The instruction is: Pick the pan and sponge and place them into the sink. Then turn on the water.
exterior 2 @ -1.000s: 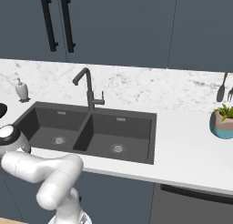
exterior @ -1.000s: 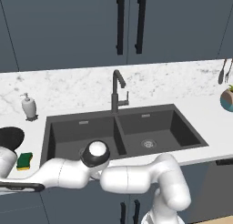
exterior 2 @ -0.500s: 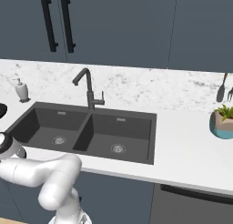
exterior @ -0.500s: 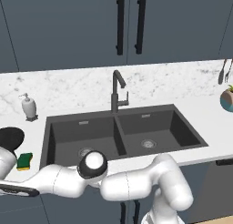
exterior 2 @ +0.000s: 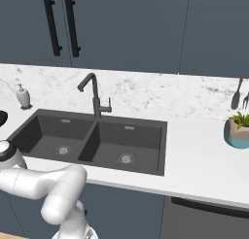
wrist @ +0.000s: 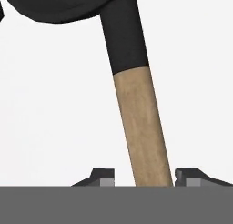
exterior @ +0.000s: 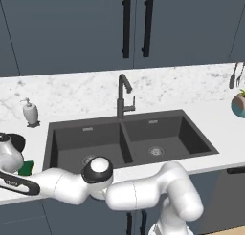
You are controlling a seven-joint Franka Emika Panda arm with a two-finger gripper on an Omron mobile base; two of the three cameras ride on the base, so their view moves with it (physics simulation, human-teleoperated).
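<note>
Gripper (wrist: 140,178) has dropped to the counter's (exterior: 86,93) left front edge and its jaws have narrowed from wide open around the pan (wrist: 68,4) handle, not clearly clamped yet. Sponge (exterior: 26,167) lies beside the pan; sink (exterior: 191,138) holds neither.

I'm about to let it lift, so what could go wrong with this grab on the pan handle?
The gripper straddles the wooden handle far from the pan, with gaps beside both fingertips, so the heavy end might droop or twist. The sponge lies close by and might get knocked.
</note>
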